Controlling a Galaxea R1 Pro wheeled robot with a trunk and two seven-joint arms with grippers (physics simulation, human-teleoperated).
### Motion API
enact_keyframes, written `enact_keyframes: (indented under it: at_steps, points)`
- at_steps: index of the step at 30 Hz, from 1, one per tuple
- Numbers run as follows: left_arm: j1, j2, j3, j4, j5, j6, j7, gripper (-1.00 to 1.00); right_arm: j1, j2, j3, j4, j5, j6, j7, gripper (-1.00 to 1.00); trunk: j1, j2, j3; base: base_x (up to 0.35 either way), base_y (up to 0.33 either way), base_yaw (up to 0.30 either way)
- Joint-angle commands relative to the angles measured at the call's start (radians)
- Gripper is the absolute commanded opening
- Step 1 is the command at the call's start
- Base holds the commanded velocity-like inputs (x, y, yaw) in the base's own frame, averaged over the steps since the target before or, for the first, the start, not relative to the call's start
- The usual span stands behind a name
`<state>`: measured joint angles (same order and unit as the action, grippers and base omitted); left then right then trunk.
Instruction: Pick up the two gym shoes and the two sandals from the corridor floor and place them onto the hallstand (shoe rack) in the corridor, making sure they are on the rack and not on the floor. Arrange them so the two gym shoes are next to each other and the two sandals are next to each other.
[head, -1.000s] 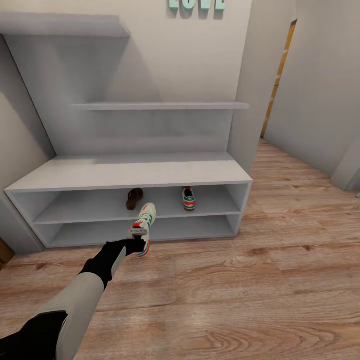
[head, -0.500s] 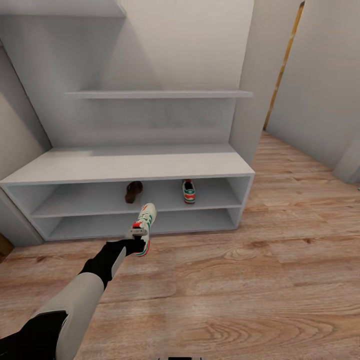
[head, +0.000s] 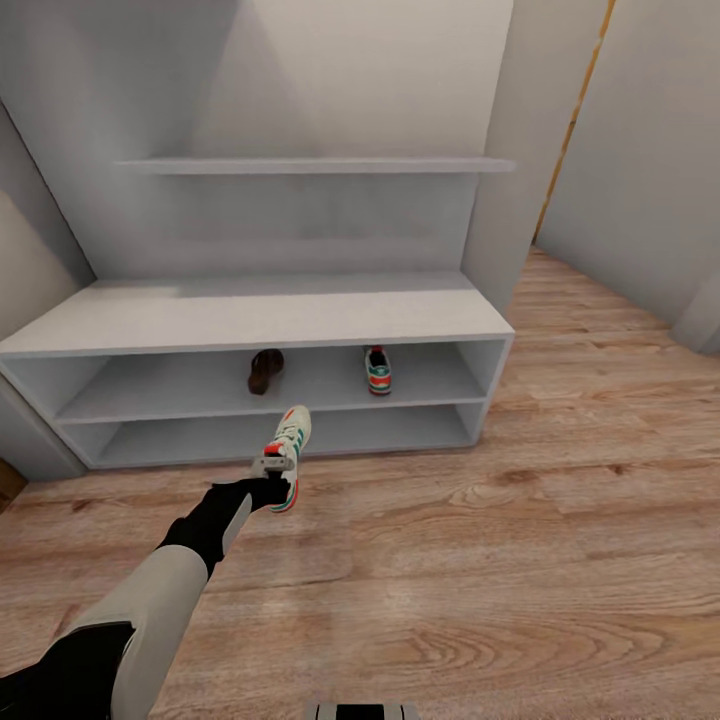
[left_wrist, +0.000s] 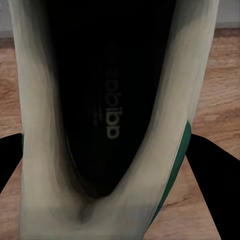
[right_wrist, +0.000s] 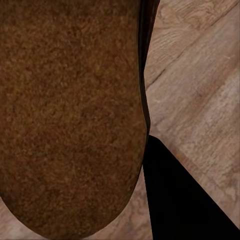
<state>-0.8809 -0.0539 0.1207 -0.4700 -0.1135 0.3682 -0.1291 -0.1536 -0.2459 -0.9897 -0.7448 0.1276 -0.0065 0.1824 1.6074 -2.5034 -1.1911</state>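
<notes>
My left gripper (head: 268, 487) is shut on the heel of a white gym shoe (head: 288, 452) with green stripes, held above the corridor floor (head: 520, 560) in front of the hallstand (head: 260, 322). In the left wrist view the shoe's dark insole (left_wrist: 107, 100) sits between two black fingers (left_wrist: 215, 167). A second gym shoe (head: 377, 370) and a brown sandal (head: 265, 371) stand apart on the hallstand's upper shoe tier. Up close in the right wrist view is another brown sandal (right_wrist: 70, 115), with one black finger (right_wrist: 185, 200) beside it over the floor.
The hallstand's lower tier (head: 330, 432) and bench top hold nothing. A wall shelf (head: 315, 165) runs above the bench. A grey wall corner (head: 495, 200) stands right of the unit, and the wood floor runs on past it at the right.
The whole picture has shifted: the hallstand sits higher and a little larger, so the camera moved. The left arm and its gym shoe keep their place in the view.
</notes>
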Motion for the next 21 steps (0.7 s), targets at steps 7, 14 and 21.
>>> enact_keyframes:
  at_steps: [7,14,21]
  points:
    - [0.0,-0.002,0.007,-0.002,-0.01,0.001,0.02,-1.0,-0.001,0.001,-0.006,0.0,0.009,-0.003,0.008,-1.0,0.0,0.0,-0.001,0.013,-0.005,0.0]
    - [0.0,-0.001,0.007,-0.002,-0.009,-0.001,0.042,-1.0,-0.001,0.001,-0.006,0.0,0.009,-0.003,0.008,-1.0,0.0,0.0,-0.001,0.179,-0.121,0.0]
    - [-0.001,-0.001,0.008,-0.002,-0.009,-0.002,0.046,-1.0,-0.001,0.001,-0.005,0.001,0.009,-0.003,0.008,-1.0,0.0,0.0,-0.001,0.233,-0.171,0.0]
